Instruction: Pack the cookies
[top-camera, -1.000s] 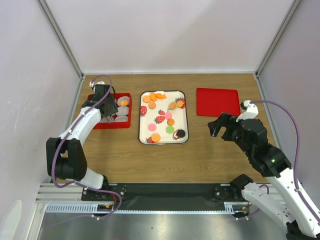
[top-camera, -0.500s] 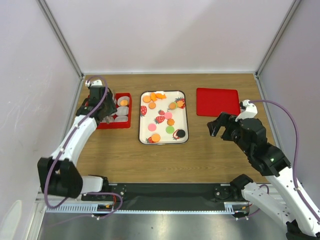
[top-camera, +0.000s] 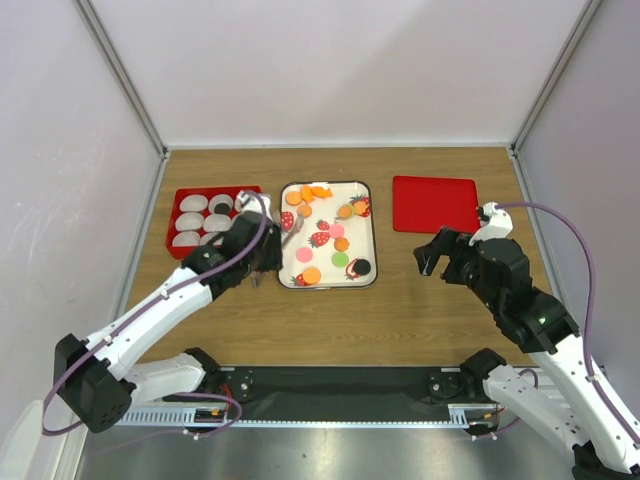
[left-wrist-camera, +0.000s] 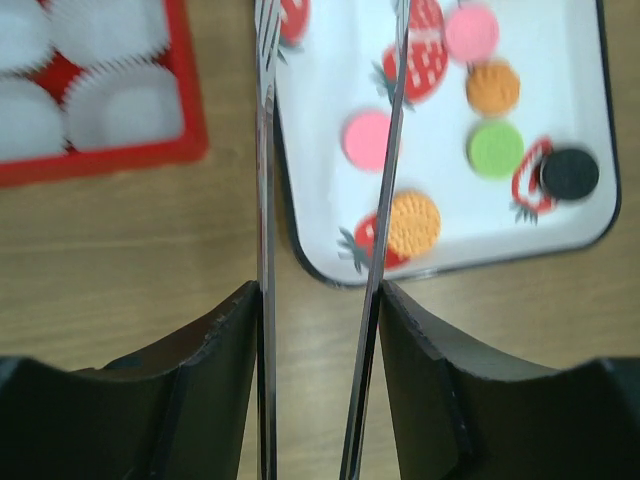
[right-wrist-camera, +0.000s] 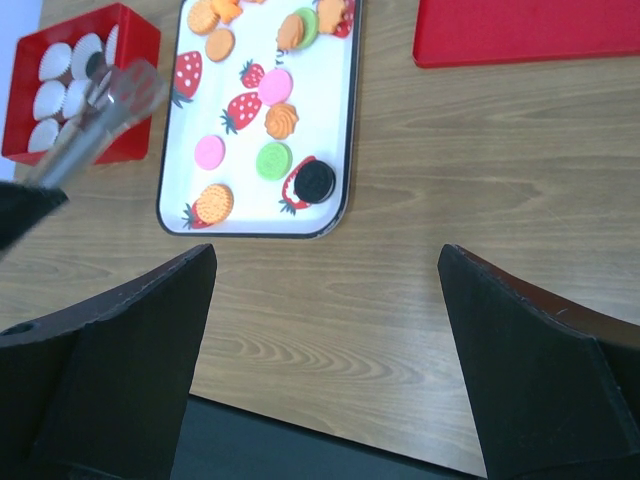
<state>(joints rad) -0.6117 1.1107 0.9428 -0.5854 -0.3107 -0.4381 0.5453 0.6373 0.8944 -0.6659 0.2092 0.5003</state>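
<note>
About a dozen small flat cookies (left-wrist-camera: 414, 224), mostly orange with a few pink, green and black, lie loose on a white strawberry-print tray (right-wrist-camera: 245, 200) at the middle of the counter (top-camera: 400, 290). They look light, stiff and brittle, and are probably best pinched gently across opposite edges. The left gripper (left-wrist-camera: 320, 295) clamps metal tweezers (left-wrist-camera: 264, 200), whose blades stand apart and empty over the tray's left edge. The right gripper (right-wrist-camera: 325, 260) hangs spread wide and empty above the counter beside the tray.

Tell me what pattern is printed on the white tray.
The tray shows red strawberries on white; clearest in the right wrist view.
</note>
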